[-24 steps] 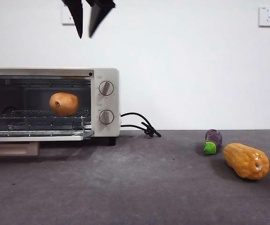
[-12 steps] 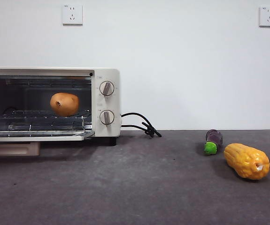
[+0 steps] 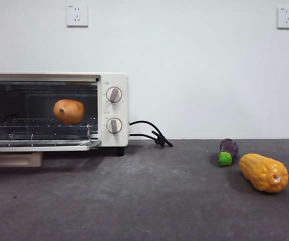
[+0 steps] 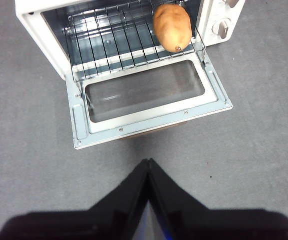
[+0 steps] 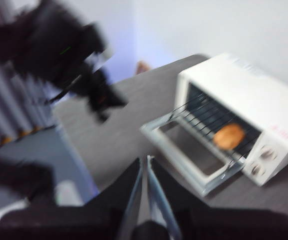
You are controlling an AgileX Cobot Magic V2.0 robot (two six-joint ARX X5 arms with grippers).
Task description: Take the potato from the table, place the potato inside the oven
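— Left gripper (image 4: 147, 162): jaws closed, empty, hanging above the table (image 4: 264, 150) before the oven (image 3: 113, 80). Right gripper (image 5: 145, 162): closed too.
— Potato (image 3: 69, 111)?
— On the oven rack, door down. Placement looks done; closing the door is the likely next step.

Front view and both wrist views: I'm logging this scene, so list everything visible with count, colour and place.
potato: one, orange-brown, on the wire rack inside the oven.
oven: one, cream-white, door open, on the table's left.
table: one, dark grey.
cord: one, black, beside the oven.
eggplant: one, purple, green cap, at right.
corn cob: one, yellow-orange, beside the eggplant.
wall sockets: two, white.
left end effector: black, shut, above the table before the oven door.
right end effector: black, shut, raised.
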